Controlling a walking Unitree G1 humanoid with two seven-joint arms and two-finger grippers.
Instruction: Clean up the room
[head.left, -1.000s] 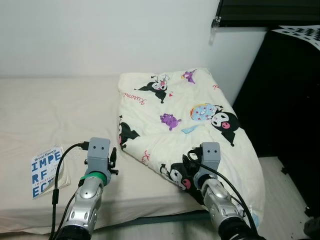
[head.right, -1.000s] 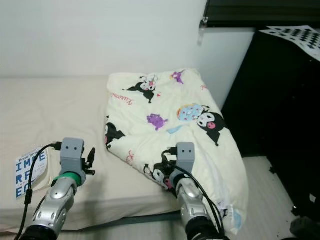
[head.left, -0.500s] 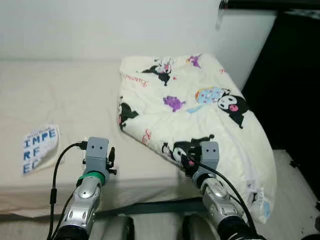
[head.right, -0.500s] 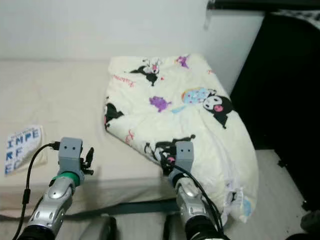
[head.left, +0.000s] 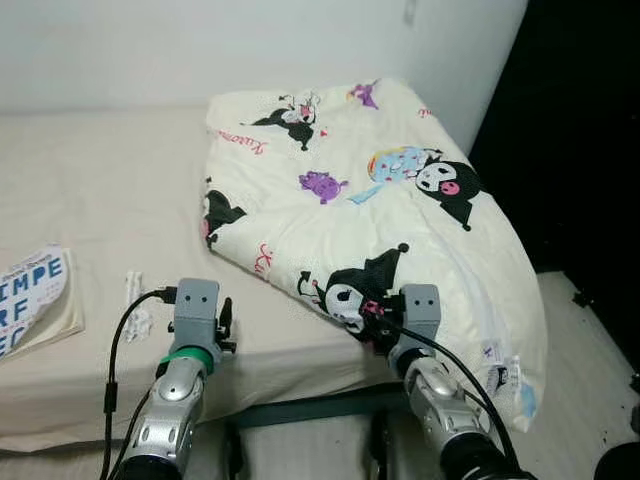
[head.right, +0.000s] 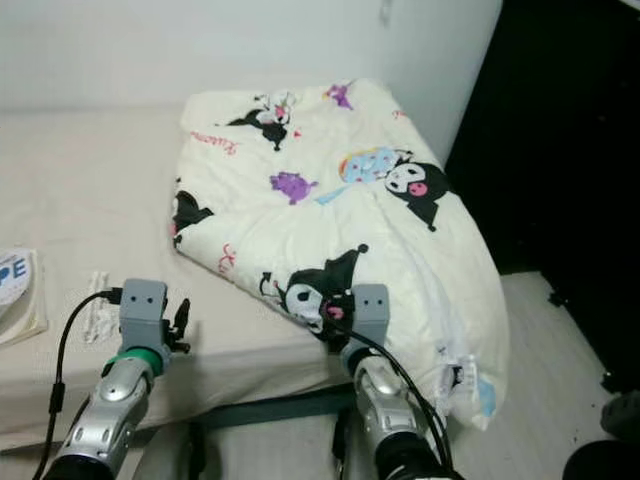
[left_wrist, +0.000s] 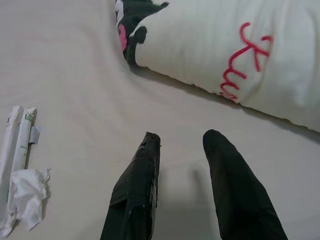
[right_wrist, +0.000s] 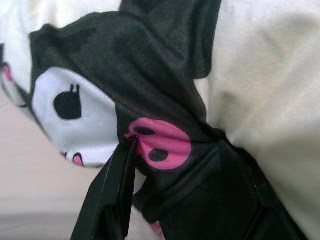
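right claw (right_wrist: 170, 192) open at quilt (head.left: 400, 230) edge | left claw (left_wrist: 182, 175) open, empty over bed (head.left: 90, 190) | we move in slowly, fabric not yet pinched

quilt (head.left: 370, 215): cream, printed with black-and-white cartoon figures, purple and blue motifs, red script; lay bunched and folded on the bed's 3 o'clock half, its far end toward 12 o'clock by the wall, its near end spilling over the mattress edge at 4 o'clock
book (head.left: 30, 305): white cover, large blue letters; lay flat at 9 o'clock, partly cut by the frame
wrappers (head.left: 135, 303): small, white, crumpled; lay at 8 o'clock, between book and quilt
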